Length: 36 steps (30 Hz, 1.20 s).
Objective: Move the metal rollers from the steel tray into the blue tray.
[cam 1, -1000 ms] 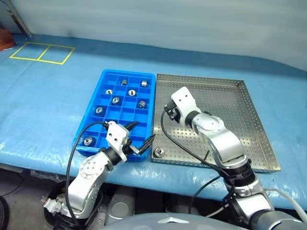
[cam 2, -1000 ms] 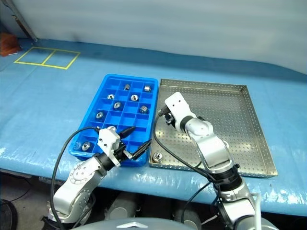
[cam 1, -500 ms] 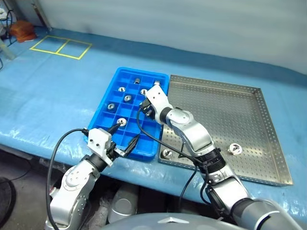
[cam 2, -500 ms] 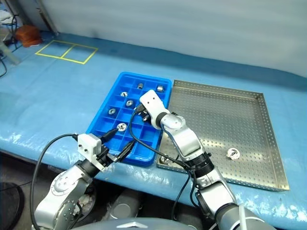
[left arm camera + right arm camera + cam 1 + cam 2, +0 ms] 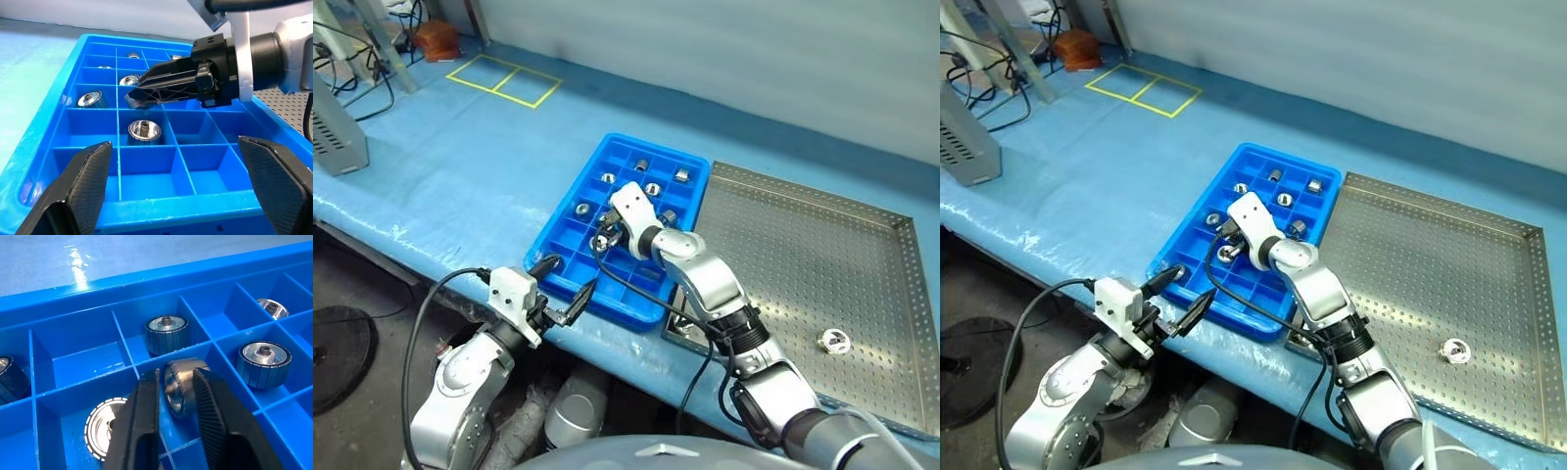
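Now the table (image 5: 460, 166) carries the steel tray (image 5: 773, 245) with two rollers (image 5: 835, 342), beside the blue tray (image 5: 563, 227). Above its compartments, the right pincer (image 5: 171, 396) has a metal roller (image 5: 180, 382) loose at its tips; the left pincer (image 5: 181, 188) gapes wide at its near edge.

Blue tray (image 5: 570, 230), perforated silver tray (image 5: 862, 255)

Two trays sit on the table (image 5: 460, 166): one blue tray (image 5: 619, 304) and one steel tray (image 5: 783, 255). Several metal rollers (image 5: 652, 188) show in the blue compartments at mid-frame. Another roller (image 5: 178, 384) is loose at the right gripper's fingertips. A lone roller (image 5: 833, 342) lies lower right. Two yellow taped squares (image 5: 504, 80) are marked upper left.
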Available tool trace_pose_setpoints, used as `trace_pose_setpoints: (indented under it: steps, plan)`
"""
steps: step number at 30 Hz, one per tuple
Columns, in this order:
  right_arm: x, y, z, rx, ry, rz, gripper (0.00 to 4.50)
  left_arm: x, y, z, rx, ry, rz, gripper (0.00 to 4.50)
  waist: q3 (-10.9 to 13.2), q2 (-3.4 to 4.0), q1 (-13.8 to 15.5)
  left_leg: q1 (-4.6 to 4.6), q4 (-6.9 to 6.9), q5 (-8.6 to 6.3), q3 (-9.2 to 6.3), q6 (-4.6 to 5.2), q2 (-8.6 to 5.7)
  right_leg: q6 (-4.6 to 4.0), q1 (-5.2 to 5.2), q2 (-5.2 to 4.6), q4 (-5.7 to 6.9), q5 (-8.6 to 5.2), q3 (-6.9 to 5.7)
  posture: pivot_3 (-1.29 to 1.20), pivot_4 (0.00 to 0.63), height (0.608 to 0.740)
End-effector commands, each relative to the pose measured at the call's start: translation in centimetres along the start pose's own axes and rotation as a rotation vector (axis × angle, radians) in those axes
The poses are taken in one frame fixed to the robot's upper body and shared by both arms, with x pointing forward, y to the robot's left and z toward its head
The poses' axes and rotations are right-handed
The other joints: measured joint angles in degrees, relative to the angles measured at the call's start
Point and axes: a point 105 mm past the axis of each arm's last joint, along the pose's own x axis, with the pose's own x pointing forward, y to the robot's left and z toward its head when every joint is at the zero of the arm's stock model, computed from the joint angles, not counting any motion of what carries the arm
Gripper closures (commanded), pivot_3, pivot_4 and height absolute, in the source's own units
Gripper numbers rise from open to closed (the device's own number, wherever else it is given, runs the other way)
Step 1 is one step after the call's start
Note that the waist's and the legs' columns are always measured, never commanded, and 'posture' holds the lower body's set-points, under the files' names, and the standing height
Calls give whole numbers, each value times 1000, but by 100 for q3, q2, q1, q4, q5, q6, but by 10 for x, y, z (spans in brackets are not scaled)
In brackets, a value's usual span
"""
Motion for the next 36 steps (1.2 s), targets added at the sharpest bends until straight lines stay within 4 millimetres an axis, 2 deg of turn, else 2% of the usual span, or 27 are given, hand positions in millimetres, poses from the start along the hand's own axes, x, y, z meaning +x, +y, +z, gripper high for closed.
trace_pose_setpoints:
  steps: [1, 11, 18, 23, 27, 33, 36]
  plan:
    - [-14, -10, 20, -12, -71, -38, 4472, 6, -9, 12, 9, -47, -61, 0, 0, 0, 46, 0, 1, 0, 0, 0, 0, 0, 0, 0, 0, 0, -1, 511, 150, 740]
    - [-33, -23, 31, -13, -90, -109, 4472, 12, -11, 14, 3, -42, -91, 0, -1, 1, 30, -22, 9, -4, -2, -14, 20, 8, 1, 23, 4, 5, -5, 473, 150, 740]
    - [-47, -36, 31, -20, -67, -167, 4472, 14, -14, 11, 8, -3, -122, 0, -2, 1, -3, -24, 16, -7, -9, -18, 24, -3, 4, 27, 5, -1, -14, 460, 150, 740]
    - [-79, -43, 22, -47, -35, -204, 4472, 15, -20, 9, 46, 52, -202, 0, -3, 3, -12, -28, 22, -8, -17, -19, 21, -8, 7, 22, 1, -4, -22, 429, 150, 740]
    - [-109, -48, 13, -59, 13, -245, 4472, 17, -26, 18, 78, 45, -279, 0, -6, 7, -81, -36, 29, -8, -20, -19, 22, -8, 4, 23, 3, -4, -26, 369, 150, 740]
    - [-148, -59, -6, 55, 65, -428, 4472, 32, -28, 41, 144, 15, -415, 0, -12, 15, -400, -35, 38, -6, -29, -21, 23, -12, 12, 25, 7, -6, -32, 221, 150, 740]
    - [-164, -59, -18, 120, 88, -507, 4472, 45, -29, 52, 167, 9, -485, 0, -17, 23, -742, -35, 44, -5, -30, -19, 19, -7, 20, 22, 5, -3, -31, 159, 150, 740]
